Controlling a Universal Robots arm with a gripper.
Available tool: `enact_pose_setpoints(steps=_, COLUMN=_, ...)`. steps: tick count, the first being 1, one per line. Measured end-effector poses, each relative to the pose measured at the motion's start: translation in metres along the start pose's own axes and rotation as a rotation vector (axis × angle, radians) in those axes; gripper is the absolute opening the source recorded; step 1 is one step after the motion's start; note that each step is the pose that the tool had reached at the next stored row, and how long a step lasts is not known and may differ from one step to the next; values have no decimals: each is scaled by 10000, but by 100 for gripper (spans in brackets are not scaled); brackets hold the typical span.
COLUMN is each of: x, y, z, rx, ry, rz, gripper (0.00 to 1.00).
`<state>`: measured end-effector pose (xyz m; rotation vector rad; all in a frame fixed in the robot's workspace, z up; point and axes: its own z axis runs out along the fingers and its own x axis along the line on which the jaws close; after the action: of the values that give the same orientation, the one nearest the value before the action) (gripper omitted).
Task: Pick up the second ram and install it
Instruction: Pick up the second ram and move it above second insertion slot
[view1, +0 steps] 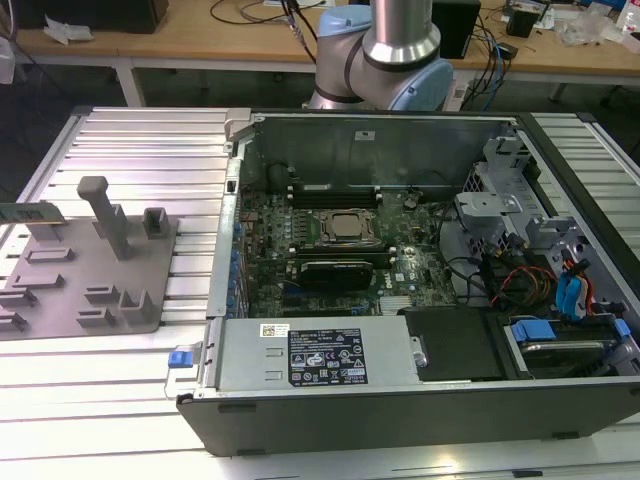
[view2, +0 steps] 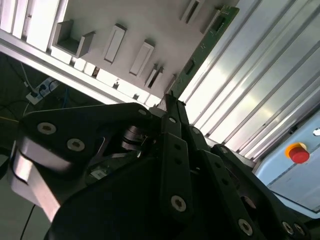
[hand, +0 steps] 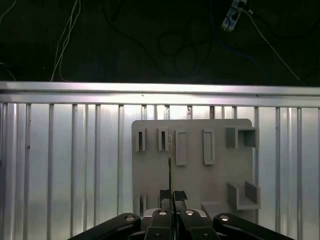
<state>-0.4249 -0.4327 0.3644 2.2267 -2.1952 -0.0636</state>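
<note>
Pickup step, under way by our read: second ram (view1: 30, 213) is held in the gripper above grey tray (view1: 60, 280). The tool (hand: 172, 196) hovers above the tray; it is shut on the ram. Ram is next to be carried to the case.

Open computer case (view1: 400, 395) beside grey slotted tray (view1: 60, 282) on ribbed table (view1: 150, 150)

Arm (view1: 400, 45) is at approx 12 o'clock in the exterior view: silver tube (view1: 400, 20) goes up out of the frame, grey joint w/ light-blue caps (view1: 428, 88) sits below it. Gripper (hand: 172, 196) is black and points straight down in the first wrist view, well above the surface under it. In the second wrist view, bolted link bars (view2: 172, 165) run from the body twd the tips
</note>
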Motion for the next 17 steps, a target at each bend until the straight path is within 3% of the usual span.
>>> enact_pose_setpoints(steps=8, x=-4, y=7, z=-192, rx=0, ry=0, rz=0, gripper=10)
enact_pose_setpoints(steps=14, x=-9, y=17, z=-445, rx=1, ry=-3, rz=0, gripper=10)
enact_pose_setpoints(steps=17, x=-9, y=18, z=-477, rx=2, ry=-3, rz=0, gripper=10)
